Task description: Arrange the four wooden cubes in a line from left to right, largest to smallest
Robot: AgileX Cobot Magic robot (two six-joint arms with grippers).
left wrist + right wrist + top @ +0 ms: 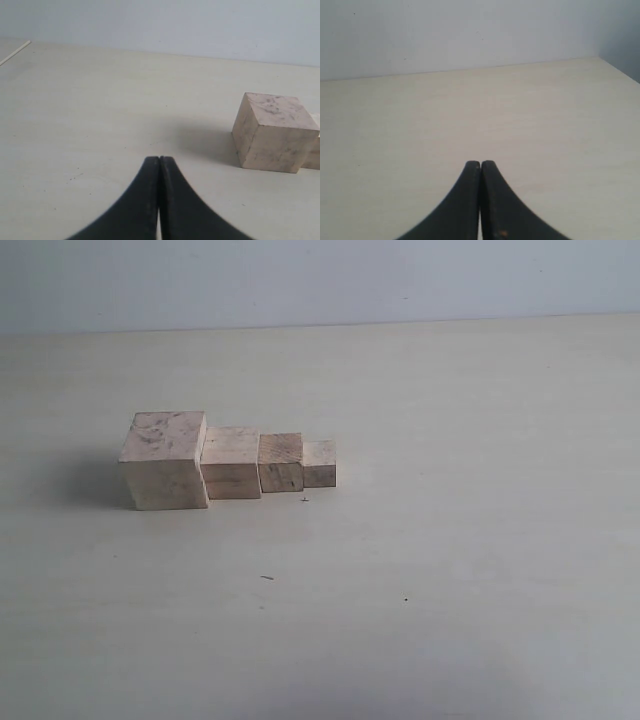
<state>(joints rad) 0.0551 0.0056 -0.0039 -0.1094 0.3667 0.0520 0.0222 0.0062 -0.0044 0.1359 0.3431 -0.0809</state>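
Left of centre on the table, I see the four wooden cubes seemingly touching in a row, largest leftmost, smallest rightmost, while my left gripper and right gripper are pressed closed, empty.

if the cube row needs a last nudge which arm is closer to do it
Left, probably. The left gripper, shut, has the largest cube in its wrist view; the right gripper, also shut, sees only table. The row already looks ordered.
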